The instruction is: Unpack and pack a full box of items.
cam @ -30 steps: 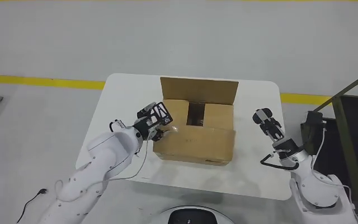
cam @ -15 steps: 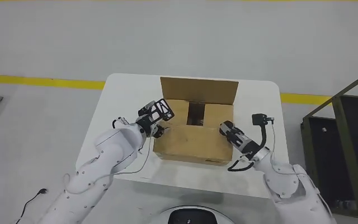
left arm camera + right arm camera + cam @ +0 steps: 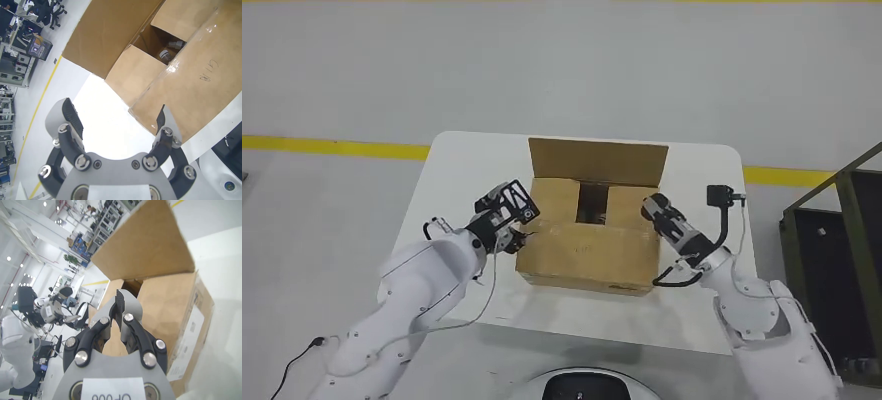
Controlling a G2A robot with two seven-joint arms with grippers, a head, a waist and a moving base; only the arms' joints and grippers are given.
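1. Right gripper (image 3: 650,207) has swung in from the right edge of the table (image 3: 462,170). It now sits at the right end of the box (image 3: 587,265), mid-frame in the top view. Left gripper (image 3: 510,205) has backed a little toward frame left, off the box's left end.
2. State: the left gripper's fingers are spread with nothing between them. The right gripper's fingers are pressed together, and we see nothing pinched.
3. Position: the box stands at the table's centre. Its back flap (image 3: 597,160) is upright, the side flaps (image 3: 554,195) are folded in, and the front flap (image 3: 582,230) is laid down. A dark gap is left in the middle.
4. Count: one box, four flaps, two capped bottles (image 3: 164,55) seen through the gap (more may lie hidden), two grippers, one table.
5. Risk, our judgement: pressed-together fingers cannot take a flap edge. Pushing there would shove the box across the table or press a side flap onto the bottles.
6. Risk: the front flap carries glossy tape, so a grip may slip. The left gripper, close to the corner, could snag it.
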